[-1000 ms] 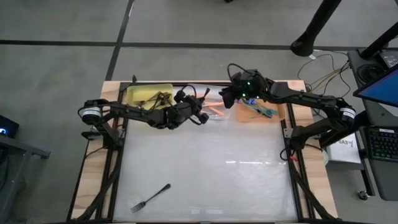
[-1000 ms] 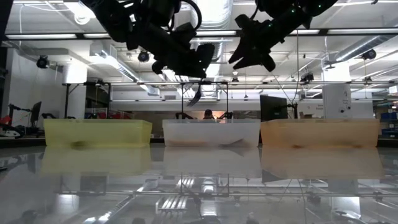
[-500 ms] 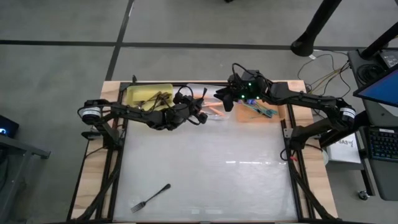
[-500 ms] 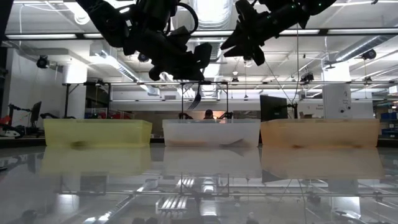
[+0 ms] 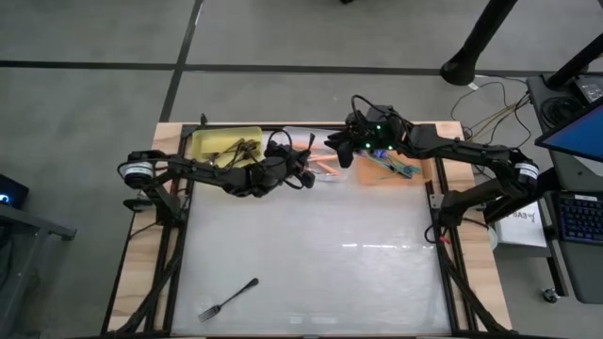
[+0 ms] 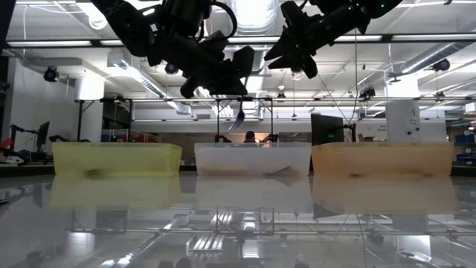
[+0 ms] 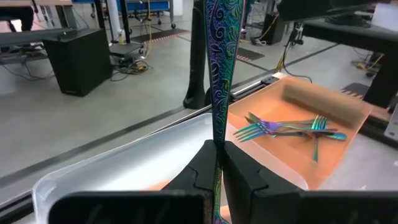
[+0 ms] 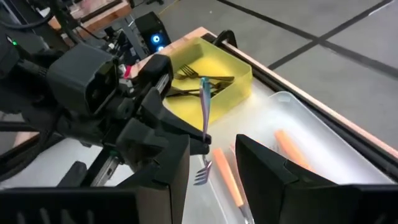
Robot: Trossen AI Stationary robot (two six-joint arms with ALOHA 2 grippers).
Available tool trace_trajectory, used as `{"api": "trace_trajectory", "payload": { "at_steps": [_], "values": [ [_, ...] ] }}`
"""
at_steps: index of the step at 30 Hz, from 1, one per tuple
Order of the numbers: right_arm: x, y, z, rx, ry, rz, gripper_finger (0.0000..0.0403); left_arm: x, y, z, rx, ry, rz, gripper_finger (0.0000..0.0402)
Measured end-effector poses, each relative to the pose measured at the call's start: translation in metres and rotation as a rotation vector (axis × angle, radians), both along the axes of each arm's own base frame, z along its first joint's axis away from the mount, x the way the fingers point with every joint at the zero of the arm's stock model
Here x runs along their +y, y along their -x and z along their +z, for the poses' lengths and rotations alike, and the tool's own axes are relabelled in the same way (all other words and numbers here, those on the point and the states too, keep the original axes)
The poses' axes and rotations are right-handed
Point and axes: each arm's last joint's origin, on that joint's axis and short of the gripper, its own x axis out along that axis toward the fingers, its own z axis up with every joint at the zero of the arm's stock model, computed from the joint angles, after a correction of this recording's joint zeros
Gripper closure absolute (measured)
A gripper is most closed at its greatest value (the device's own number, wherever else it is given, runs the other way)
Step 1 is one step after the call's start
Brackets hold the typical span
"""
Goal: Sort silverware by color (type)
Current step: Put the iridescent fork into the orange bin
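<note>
The left gripper [image 5: 303, 174] is clamped on a teal-blue patterned fork [image 7: 217, 74], pinching it partway along the handle so that the tines hang down and the handle stands nearly upright. It hangs in the air above the clear middle bin [image 6: 253, 158], which already holds orange-handled forks [image 8: 227, 177]. The likely reason for this upright hold is a handover: gripped low, the fork leaves a free length of handle above the left gripper's fingers [image 7: 242, 180] for the other arm to take.

Facing it, just beside and slightly above, the right gripper [image 5: 335, 149] has its jaws partly open and empty, with the fork lined up in front of the gap between them, as the right wrist view shows. Beyond the right gripper sits the orange bin [image 5: 391, 169] with more teal-blue forks [image 7: 292, 127], the probable goal for this one. On the far side of the left gripper the yellow bin [image 5: 224, 144] holds dark-handled forks [image 8: 199, 81]. One black fork [image 5: 228, 298] lies alone on the tabletop [image 5: 311, 254], well apart from both grippers, not yet sorted.
</note>
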Motion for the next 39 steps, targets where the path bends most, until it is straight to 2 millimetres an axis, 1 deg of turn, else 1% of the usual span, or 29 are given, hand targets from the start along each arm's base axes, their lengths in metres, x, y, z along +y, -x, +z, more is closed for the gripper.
{"api": "trace_trajectory", "payload": {
  "at_steps": [6, 12, 20, 24, 29, 35, 39],
  "values": [
    [0.001, -0.002, 0.003, -0.021, 0.026, -0.015, 0.0282, 0.0, 0.0, 0.001, -0.05, 0.038, 0.006, 0.0401],
    [0.009, -0.006, 0.003, 0.001, 0.076, -0.113, 0.0282, 0.003, 0.0, 0.003, -0.091, 0.05, 0.044, 0.0401],
    [0.011, -0.009, 0.008, -0.07, 0.07, -0.129, 0.0282, 0.005, -0.001, 0.007, -0.149, 0.062, 0.053, 0.0401],
    [0.011, -0.009, 0.009, -0.079, 0.072, -0.131, 0.0282, 0.006, -0.005, 0.016, -0.18, 0.057, 0.052, 0.0401],
    [0.011, -0.009, 0.01, -0.085, 0.074, -0.131, 0.0282, 0.006, -0.009, 0.025, -0.176, 0.035, 0.047, 0.0401],
    [0.011, -0.01, 0.014, -0.116, 0.106, -0.125, 0.0282, 0.007, -0.011, 0.03, -0.187, 0.033, 0.046, 0.0401],
    [0.01, -0.011, 0.018, -0.152, 0.129, -0.123, 0.0282, 0.007, -0.011, 0.03, -0.184, 0.034, 0.046, 0.0401]
  ]
}}
